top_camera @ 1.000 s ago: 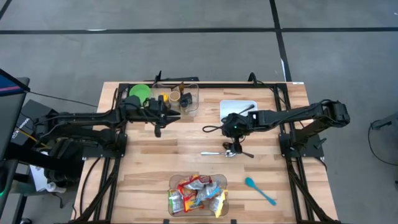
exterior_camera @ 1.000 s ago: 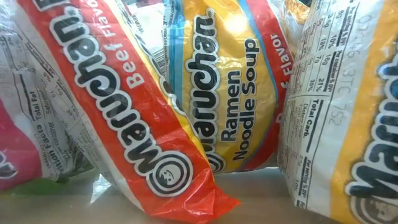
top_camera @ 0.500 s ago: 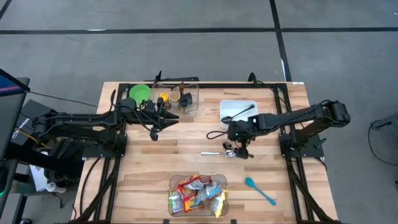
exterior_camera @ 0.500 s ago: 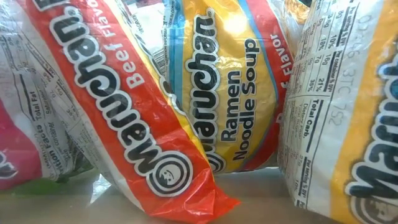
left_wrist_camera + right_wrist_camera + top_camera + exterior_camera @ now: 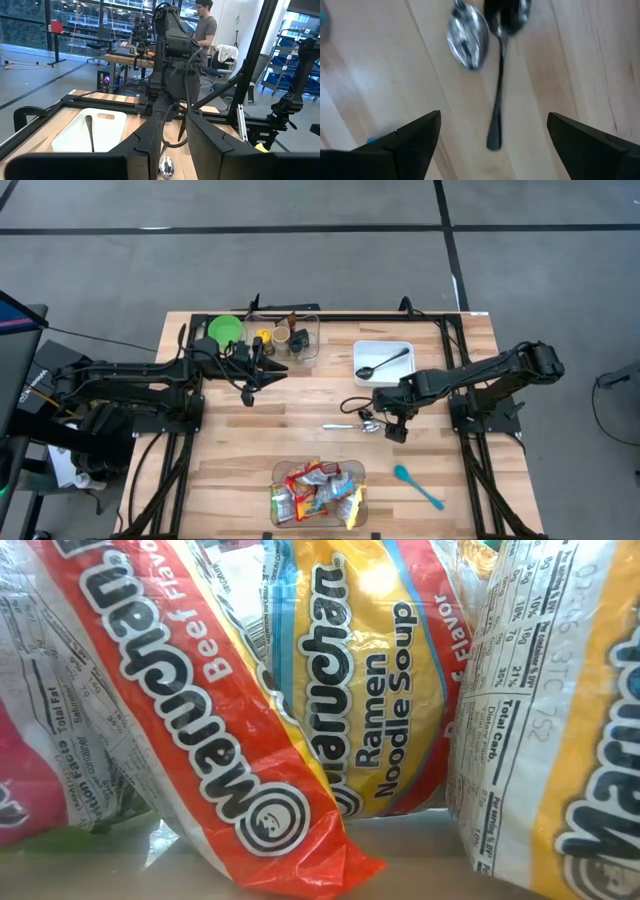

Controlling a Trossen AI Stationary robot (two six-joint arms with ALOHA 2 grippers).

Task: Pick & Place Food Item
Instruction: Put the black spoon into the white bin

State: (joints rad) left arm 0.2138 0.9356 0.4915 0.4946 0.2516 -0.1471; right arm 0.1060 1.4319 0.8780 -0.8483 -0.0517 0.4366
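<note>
Crinkled orange and yellow ramen packets (image 5: 318, 492) fill the clear bin (image 5: 352, 471) at the bench's (image 5: 230, 450) near edge, midway between the arms. The right hand (image 5: 393, 423) hovers closest, fingers spread wide and holding nothing, directly over a steel spoon (image 5: 467, 32) and a black spoon (image 5: 498, 75); the bin lies near it, toward the near edge. The left hand (image 5: 262, 376), narrowly parted and apparently empty, waits beside the far container (image 5: 283, 338). Packet orientation is unreadable from above; the low view is blocked by wrappers.
</note>
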